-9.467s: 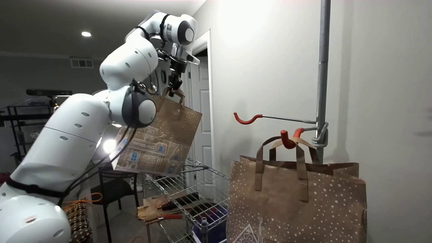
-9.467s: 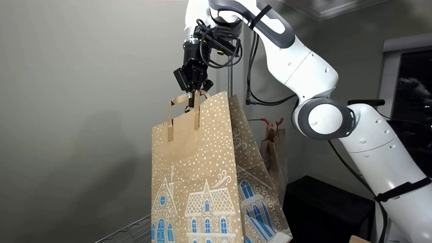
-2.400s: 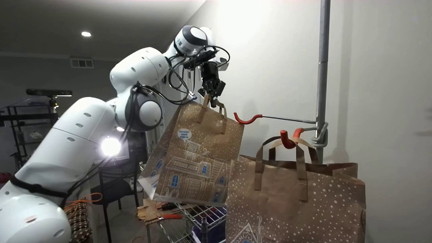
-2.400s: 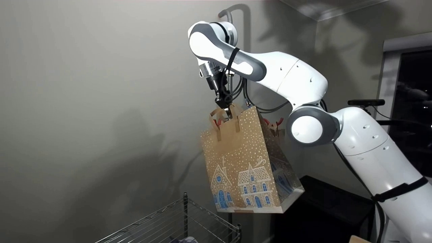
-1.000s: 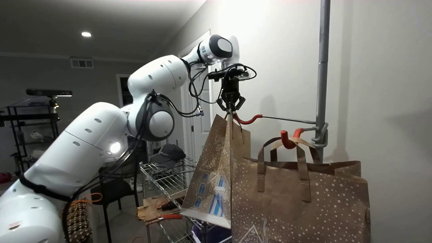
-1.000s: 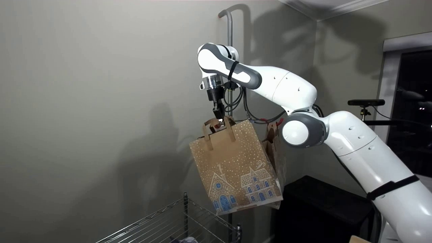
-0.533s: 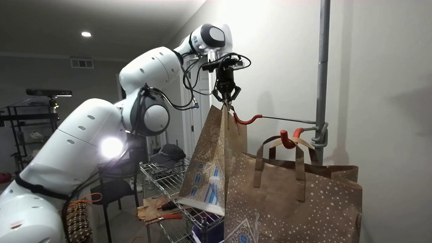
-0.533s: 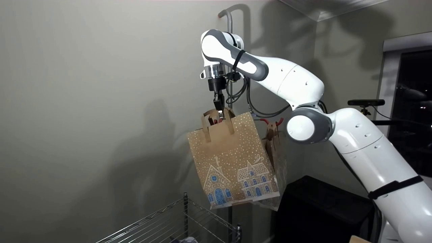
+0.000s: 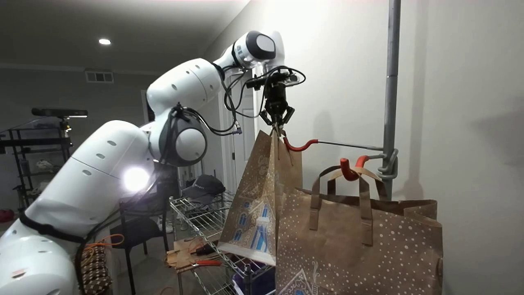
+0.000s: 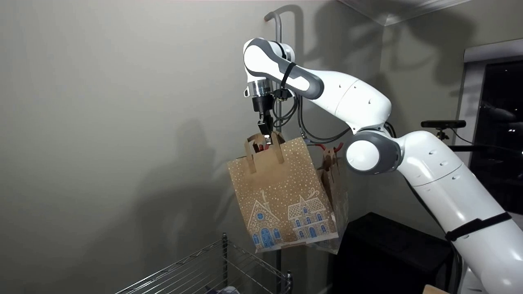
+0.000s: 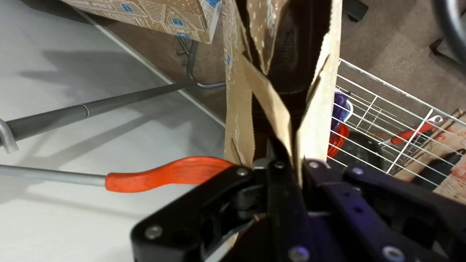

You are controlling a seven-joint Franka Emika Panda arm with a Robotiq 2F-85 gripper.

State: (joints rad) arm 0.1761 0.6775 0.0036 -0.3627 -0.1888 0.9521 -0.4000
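Observation:
My gripper [image 9: 277,125] points down, shut on the handles [image 11: 271,100] of a brown paper bag printed with white houses and blue windows. The held bag [image 10: 282,196] hangs tilted beneath it in both exterior views. In an exterior view its narrow side [image 9: 249,221] faces the camera. Just beside the bag's top is a red-tipped hook [image 9: 301,147]. In the wrist view this red hook [image 11: 164,176] reaches in from the left and its end disappears behind my left finger. Red also shows through the handle loop in an exterior view. I cannot tell whether the hook passes through both handles.
A similar bag [image 9: 368,258] hangs from another red hook [image 9: 348,170] on the grey pole [image 9: 391,82], close to the held bag. A wire shelf [image 10: 179,269] stands below, bearing a dark cap [image 9: 204,187]. A black box [image 10: 396,249] is near the wall.
Over the longer span the bag was carried over to the red hook and turned narrow side on. In the last second the gripper rose with it, then sank slightly. The grip stayed shut.

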